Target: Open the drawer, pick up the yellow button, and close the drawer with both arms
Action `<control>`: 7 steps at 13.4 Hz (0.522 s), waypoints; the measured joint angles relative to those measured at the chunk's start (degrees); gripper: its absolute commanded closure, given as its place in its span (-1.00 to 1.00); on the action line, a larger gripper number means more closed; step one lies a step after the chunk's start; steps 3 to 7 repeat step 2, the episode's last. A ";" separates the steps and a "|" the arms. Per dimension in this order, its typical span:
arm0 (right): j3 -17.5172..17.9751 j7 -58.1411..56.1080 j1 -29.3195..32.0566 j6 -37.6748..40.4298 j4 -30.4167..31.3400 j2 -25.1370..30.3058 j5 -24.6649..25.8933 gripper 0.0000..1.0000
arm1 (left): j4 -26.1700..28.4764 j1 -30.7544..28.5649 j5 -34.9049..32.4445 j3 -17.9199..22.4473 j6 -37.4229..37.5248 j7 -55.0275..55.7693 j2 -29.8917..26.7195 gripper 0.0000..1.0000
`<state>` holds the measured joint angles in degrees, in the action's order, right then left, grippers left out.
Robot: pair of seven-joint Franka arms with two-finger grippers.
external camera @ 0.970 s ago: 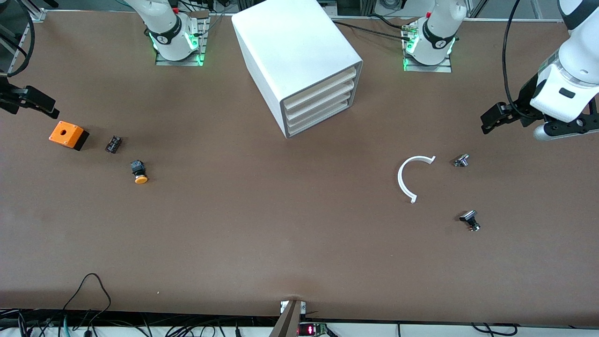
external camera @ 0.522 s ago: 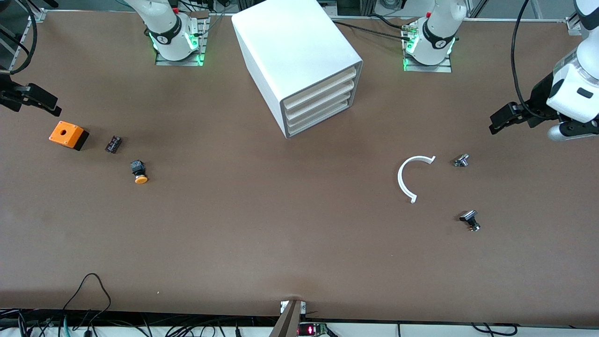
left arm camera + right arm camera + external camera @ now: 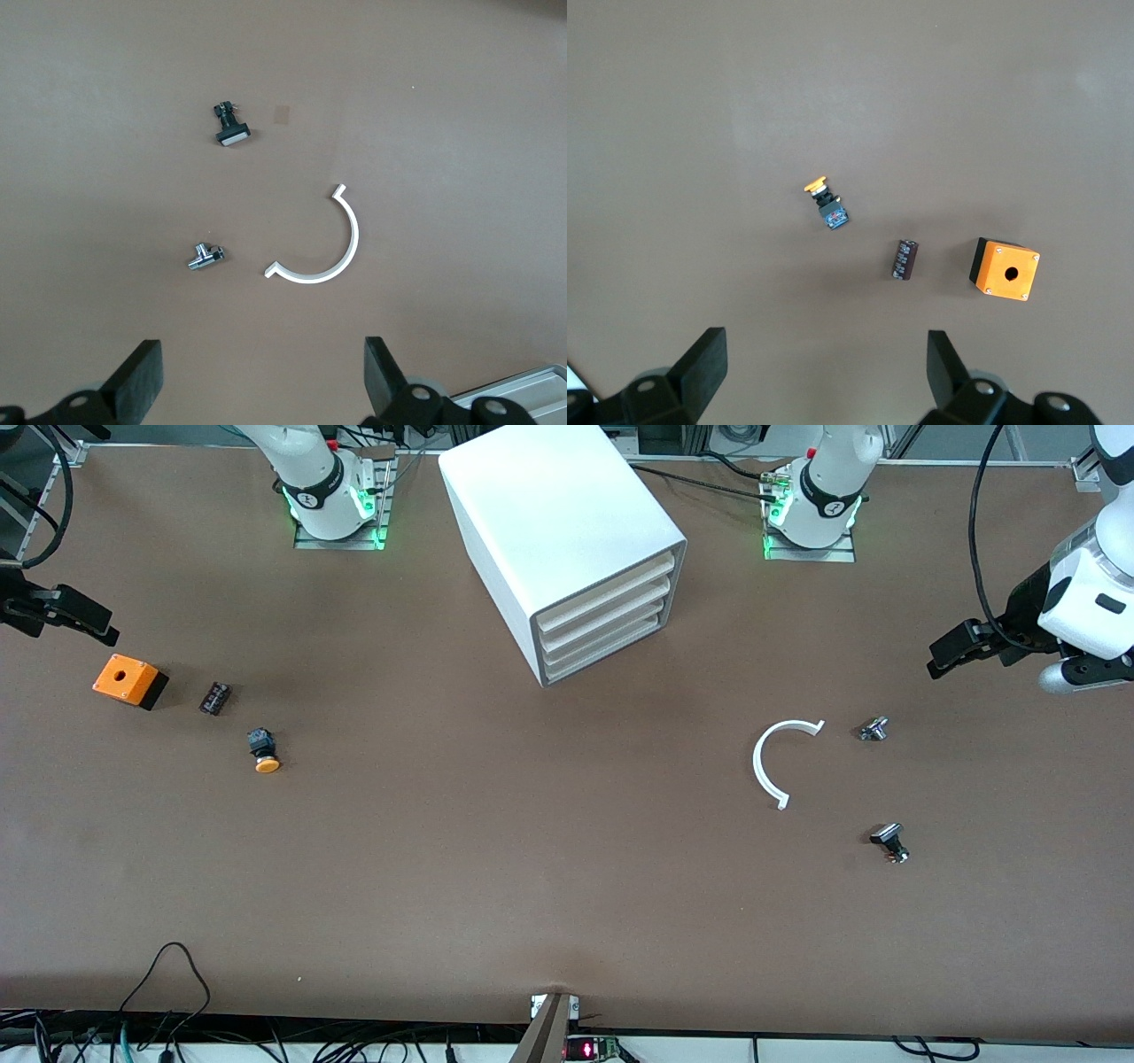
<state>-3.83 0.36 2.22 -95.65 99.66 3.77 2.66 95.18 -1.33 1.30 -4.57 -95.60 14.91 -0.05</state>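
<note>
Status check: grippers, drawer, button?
Left gripper and right gripper open, empty, at opposite table ends. Top drawer shut. Button on table beside black terminal block, outside cabinet. Nothing blocking drawer front.

Two white jointed arms reach out from their bases to opposite ends of the table. The left gripper [image 3: 946,657] hangs in the air with its black fingers [image 3: 140,379] spread wide — nothing between them. The right gripper [image 3: 84,622] hovers likewise, fingers [image 3: 704,365] apart and empty.
</note>
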 measured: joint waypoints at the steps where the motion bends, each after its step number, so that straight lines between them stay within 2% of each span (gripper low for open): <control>1: -0.04 0.00 0.01 0.05 0.00 -0.01 0.00 -1.00 | 0.00 0.06 0.00 -0.20 0.00 0.00 0.00 -1.00; 7: -0.04 0.00 0.00 0.14 0.00 -0.02 0.00 -1.00 | 0.00 0.10 0.00 -0.31 0.00 0.00 0.00 -1.00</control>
